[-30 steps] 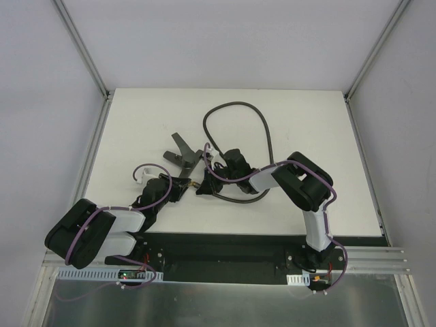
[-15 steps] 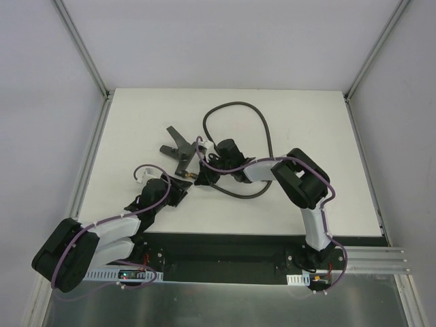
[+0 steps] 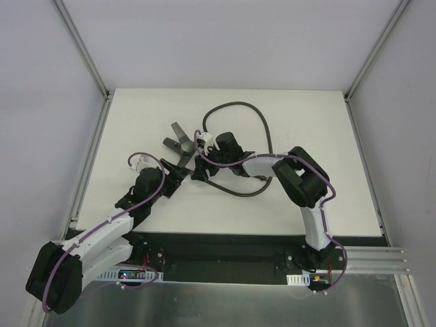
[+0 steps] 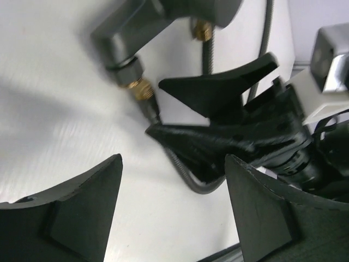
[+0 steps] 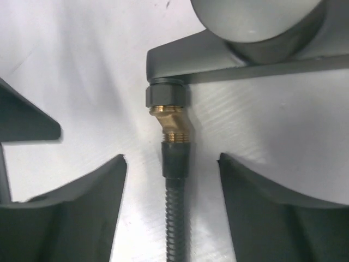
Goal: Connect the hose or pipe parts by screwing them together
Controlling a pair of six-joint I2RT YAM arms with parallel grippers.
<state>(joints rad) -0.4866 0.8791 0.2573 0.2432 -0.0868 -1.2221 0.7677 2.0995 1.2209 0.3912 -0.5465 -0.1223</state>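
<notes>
The dark-grey forked fitting [image 3: 176, 143] lies on the white table [image 3: 306, 122]. The hose [image 3: 238, 103] loops to the right of it. In the right wrist view the hose end [image 5: 175, 158] sits on a brass tip [image 5: 170, 121] of the fitting [image 5: 245, 43], with a few threads showing. My right gripper [image 5: 172, 158] is open astride the hose, its fingers [image 5: 71, 207] apart from it. My left gripper [image 4: 173, 158] is open over bare table, just short of the same joint [image 4: 139, 88] and the fitting [image 4: 136, 27]. From above, the left gripper [image 3: 180, 174] and right gripper [image 3: 199, 168] stand close together.
Metal rails [image 3: 88, 157] border the table on both sides. The dark base strip [image 3: 225, 248] runs along the near edge. The hose's lower loop [image 3: 242, 194] lies under the right arm. The right gripper's black fingers [image 4: 229, 93] fill the middle of the left wrist view.
Both grippers have opened, and the right one has let go of the hose end. The fitting and joint slid back and left. The left arm reached forward after them.
</notes>
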